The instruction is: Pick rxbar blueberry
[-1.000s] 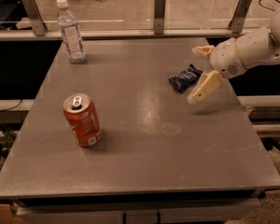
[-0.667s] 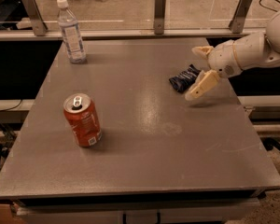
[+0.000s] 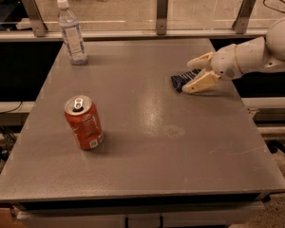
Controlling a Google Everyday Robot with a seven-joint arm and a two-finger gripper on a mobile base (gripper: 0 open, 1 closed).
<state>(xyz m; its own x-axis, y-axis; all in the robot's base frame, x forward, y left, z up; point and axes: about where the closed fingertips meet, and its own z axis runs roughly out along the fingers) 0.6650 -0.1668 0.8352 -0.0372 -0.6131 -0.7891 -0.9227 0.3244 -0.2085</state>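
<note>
The rxbar blueberry is a small flat dark navy wrapper lying on the grey table at the right, towards the back. My gripper comes in from the right on a white arm. Its two cream fingers are spread, one behind the bar and one in front of it, so the bar lies between them. The right end of the bar is hidden by the fingers. The fingers sit low at the table top.
An orange-red soda can stands upright at the front left. A clear water bottle stands at the back left corner. Metal posts and a rail run along the table's far edge.
The gripper has lowered and shifted a little left, so its fingers now straddle the bar close to the table. The bar has turned slightly; the can and bottle have not moved.
</note>
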